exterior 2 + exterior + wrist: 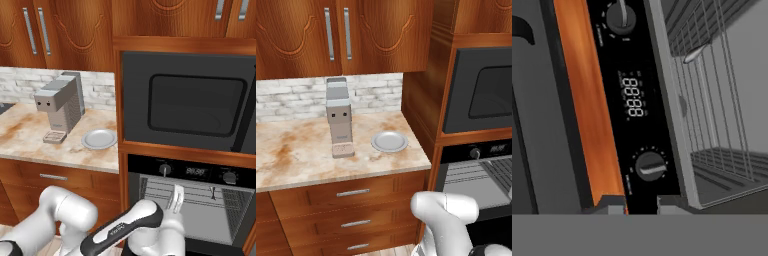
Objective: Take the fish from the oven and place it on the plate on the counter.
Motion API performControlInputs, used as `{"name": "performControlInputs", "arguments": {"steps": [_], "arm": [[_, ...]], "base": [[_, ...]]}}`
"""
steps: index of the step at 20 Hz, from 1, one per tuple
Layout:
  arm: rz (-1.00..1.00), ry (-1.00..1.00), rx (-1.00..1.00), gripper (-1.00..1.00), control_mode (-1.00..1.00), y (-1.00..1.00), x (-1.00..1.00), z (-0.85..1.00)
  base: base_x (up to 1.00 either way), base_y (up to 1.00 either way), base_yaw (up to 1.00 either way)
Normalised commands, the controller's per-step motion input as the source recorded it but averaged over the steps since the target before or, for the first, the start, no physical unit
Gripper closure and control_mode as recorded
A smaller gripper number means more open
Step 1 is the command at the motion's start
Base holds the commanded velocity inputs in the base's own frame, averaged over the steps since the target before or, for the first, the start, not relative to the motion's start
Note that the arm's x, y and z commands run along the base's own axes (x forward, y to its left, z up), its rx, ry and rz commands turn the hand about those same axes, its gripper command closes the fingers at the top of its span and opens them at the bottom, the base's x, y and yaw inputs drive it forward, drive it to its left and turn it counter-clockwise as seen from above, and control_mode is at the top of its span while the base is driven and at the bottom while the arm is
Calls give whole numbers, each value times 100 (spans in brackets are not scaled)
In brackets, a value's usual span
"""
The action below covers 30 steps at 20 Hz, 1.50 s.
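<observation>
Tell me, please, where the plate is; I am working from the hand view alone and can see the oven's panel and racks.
Observer: The plate sits on the counter, near its right end, left of the oven.
Operator: Thank you. Is anything lying on it?
Observer: No, it is bare in both base views.
Operator: Does anything stand close to it?
Observer: A coffee machine stands just to its left, not touching it.
</observation>
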Motion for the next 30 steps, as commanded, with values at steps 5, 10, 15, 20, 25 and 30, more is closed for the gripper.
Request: {"name": "performControlInputs", "arguments": {"steps": [5,10,15,20,25,30], "arm": [[-5,2,17,-100,-100,-38,4,-23],[0,0,25,-100,-100,-45,-2,-52],[16,-7,28,-100,-100,-17,0,-31],[40,-10,25,-100,-100,-10,0,-37],[41,-12,21,-100,-100,-9,25,-38],[21,-16,11,-100,-100,-25,54,-42]], "base": [[0,0,0],[0,0,0],[0,0,0],[0,0,0],[0,0,0],[0,0,0]]}}
